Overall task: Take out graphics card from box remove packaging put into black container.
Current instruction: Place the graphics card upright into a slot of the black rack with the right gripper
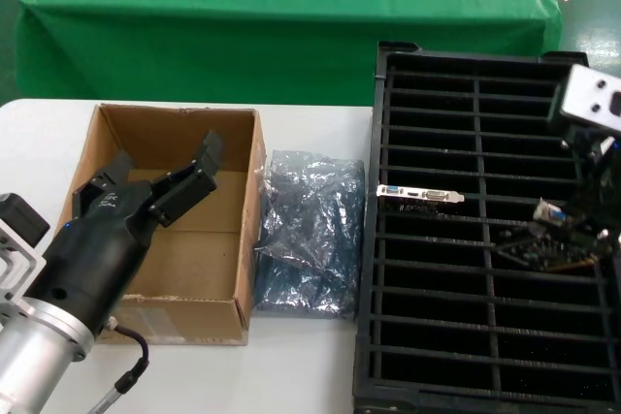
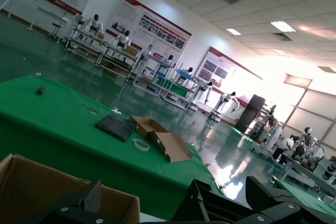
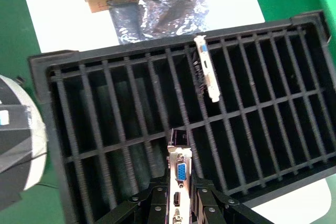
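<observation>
Right hand (image 3: 179,203) — clamped on graphics card (image 3: 180,174) above black container (image 3: 50,69), counter's right edge. Risk: bracket misses slot, tips. Left hand (image 1: 160,181) agape, empty, over box (image 1: 247,230).

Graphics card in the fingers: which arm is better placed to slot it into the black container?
Right. The right gripper holds the graphics card above the black container; the left gripper hovers over the box.

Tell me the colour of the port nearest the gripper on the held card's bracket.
Black, on the silver bracket of the graphics card held in the right gripper; the right wrist view shows it best.
</observation>
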Tool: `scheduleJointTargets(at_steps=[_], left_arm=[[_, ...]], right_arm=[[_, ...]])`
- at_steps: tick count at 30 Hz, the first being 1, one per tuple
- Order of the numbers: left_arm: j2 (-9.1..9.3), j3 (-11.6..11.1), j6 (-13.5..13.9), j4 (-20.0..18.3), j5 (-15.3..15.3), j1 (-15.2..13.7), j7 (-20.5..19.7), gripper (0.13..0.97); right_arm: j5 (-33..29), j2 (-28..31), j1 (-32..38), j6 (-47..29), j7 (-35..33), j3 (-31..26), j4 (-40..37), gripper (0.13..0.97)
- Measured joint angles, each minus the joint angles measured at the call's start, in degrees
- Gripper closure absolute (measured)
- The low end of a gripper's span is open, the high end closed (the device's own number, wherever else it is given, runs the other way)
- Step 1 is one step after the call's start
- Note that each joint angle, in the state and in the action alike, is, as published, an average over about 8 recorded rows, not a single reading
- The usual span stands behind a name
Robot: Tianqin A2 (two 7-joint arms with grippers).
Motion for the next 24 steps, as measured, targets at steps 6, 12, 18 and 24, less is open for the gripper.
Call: scheduleJointTargets(at_steps=[6,12,18,24], left_arm=[[0.56,-1.1,1.1,0.8,0.1,0.1,0.0,0.132],[1.14,-1.8,2.0,1.6,0.3,0.0,0.1,0.132],[1.55,-2.2,2.6,2.1,0.5,-0.2,0.1,0.132],[1.65,-2.4,2.9,2.7,0.7,-0.6,-0.1,0.132]], right_arm=[[-2.0,-3.2,0.6,-0.2,-3.2,0.0,-3.2,0.900],[-3.8,-7.1,0.9,-0.2,-8.0,0.0,-7.3,0.900],[-5.2,-11.6,1.0,-0.2,-13.0,0.0,-12.7,0.900],[-5.9,-15.5,0.6,-0.2,-17.4,0.0,-17.7,0.900]])
